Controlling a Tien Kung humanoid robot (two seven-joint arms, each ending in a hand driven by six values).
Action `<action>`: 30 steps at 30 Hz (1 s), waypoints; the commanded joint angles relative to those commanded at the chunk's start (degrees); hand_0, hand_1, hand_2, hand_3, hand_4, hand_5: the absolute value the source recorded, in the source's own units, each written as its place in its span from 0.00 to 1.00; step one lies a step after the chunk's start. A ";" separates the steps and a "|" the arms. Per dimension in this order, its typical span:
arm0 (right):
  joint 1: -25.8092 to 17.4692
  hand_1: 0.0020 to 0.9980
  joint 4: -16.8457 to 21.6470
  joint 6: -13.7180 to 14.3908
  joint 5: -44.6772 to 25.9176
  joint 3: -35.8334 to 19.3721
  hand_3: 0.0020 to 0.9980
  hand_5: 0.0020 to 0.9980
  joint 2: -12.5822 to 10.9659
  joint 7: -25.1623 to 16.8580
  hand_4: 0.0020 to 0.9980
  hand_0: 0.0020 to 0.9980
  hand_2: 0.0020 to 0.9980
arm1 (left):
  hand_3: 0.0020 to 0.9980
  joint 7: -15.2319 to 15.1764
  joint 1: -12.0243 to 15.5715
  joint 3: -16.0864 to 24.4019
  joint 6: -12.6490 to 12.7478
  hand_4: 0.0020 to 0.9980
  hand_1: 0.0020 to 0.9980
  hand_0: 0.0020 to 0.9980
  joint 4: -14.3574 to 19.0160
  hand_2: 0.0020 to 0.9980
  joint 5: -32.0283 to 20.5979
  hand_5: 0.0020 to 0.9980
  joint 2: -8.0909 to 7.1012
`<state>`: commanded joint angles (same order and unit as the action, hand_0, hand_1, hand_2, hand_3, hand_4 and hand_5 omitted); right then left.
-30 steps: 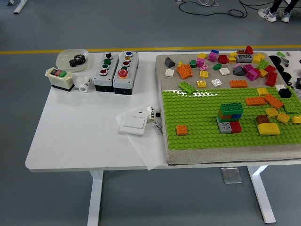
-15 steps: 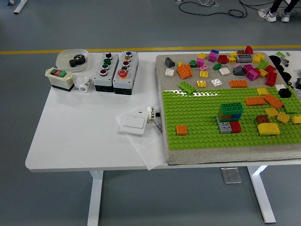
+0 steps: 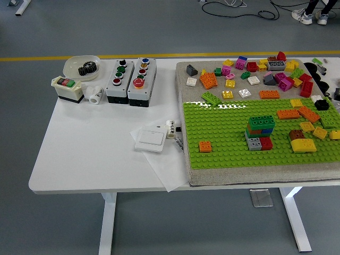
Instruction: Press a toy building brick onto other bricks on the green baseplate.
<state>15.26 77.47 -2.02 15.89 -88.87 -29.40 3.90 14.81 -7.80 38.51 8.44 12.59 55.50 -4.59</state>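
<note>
The counter (image 3: 79, 159) carries a baseplate (image 3: 228, 151) on its right half, resting on a mat (image 3: 183, 85) that extends behind it. A pile of loose bricks (image 3: 249, 74) lies on the mat behind the baseplate. On the baseplate, a brick stack (image 3: 260, 133) stands near the middle, a lone small brick (image 3: 205, 146) sits to its left near the front, and more bricks (image 3: 308, 127) cluster at the right edge. Left of the baseplate, a wall switch (image 3: 151, 139) lies on a sheet of paper (image 3: 164, 170). At the counter's far left corner sit a dish (image 3: 74, 62) holding a gear (image 3: 87, 68), a switch box (image 3: 67, 88) in front of it, and two button boxes (image 3: 130, 81) side by side to the right
</note>
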 joint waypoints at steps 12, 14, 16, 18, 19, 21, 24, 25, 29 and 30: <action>0.47 0.66 0.47 2.72 -1.16 0.04 0.77 0.95 -0.49 0.23 1.00 0.63 0.71 | 0.61 -0.17 -0.38 -0.17 0.01 0.68 0.74 0.71 -0.01 0.75 -0.23 0.61 0.06; 0.51 0.50 0.40 4.38 -1.74 -0.16 0.64 0.88 -0.40 0.24 1.00 0.33 0.57 | 0.61 -0.09 -0.39 -0.09 -0.07 0.68 0.74 0.71 0.01 0.74 0.06 0.60 0.05; 0.55 0.50 0.31 5.00 -1.91 -0.34 0.64 0.88 -0.40 0.23 1.00 0.33 0.57 | 0.61 -0.03 -0.40 -0.04 -0.10 0.68 0.74 0.71 0.01 0.74 0.18 0.60 0.03; 0.58 0.50 0.25 5.13 -2.21 -0.41 0.64 0.88 -0.45 0.20 1.00 0.33 0.57 | 0.61 0.00 -0.41 0.00 -0.11 0.68 0.74 0.71 0.01 0.74 0.23 0.60 0.03; 0.60 0.50 0.23 5.16 -2.29 -0.46 0.64 0.88 -0.47 0.17 1.00 0.33 0.57 | 0.61 0.01 -0.40 0.01 -0.11 0.68 0.74 0.71 0.01 0.74 0.26 0.60 0.02; 0.61 0.42 0.21 5.18 -2.33 -0.52 0.55 0.89 -0.49 0.13 1.00 0.28 0.49 | 0.61 0.01 -0.40 0.03 -0.12 0.68 0.74 0.71 0.00 0.74 0.29 0.60 0.02; 0.55 0.42 0.14 4.87 -3.39 -0.80 0.55 0.89 -0.42 0.54 1.00 0.28 0.49 | 0.61 -0.01 -0.30 0.35 -0.03 0.68 0.74 0.71 -0.10 0.74 0.37 0.60 0.08; 0.53 0.42 0.14 4.77 -3.50 -0.88 0.55 0.89 -0.39 0.73 1.00 0.28 0.49 | 0.61 -0.02 -0.29 0.37 -0.02 0.68 0.74 0.71 -0.10 0.74 0.36 0.60 0.09; 0.38 0.41 0.09 3.86 -3.28 -1.08 0.49 0.87 -0.31 0.69 0.83 0.28 0.46 | 0.61 -0.04 -0.25 0.31 -0.04 0.68 0.74 0.71 -0.12 0.74 0.33 0.60 0.04; 0.37 0.41 0.11 3.66 -3.15 -1.18 0.49 0.87 -0.27 0.62 0.83 0.28 0.46 | 0.61 -0.04 -0.24 0.33 -0.04 0.68 0.74 0.71 -0.13 0.74 0.34 0.60 0.03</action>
<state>15.62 77.58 1.64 12.74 -90.05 -29.67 4.52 14.78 -8.04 38.84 8.40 12.47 55.84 -4.55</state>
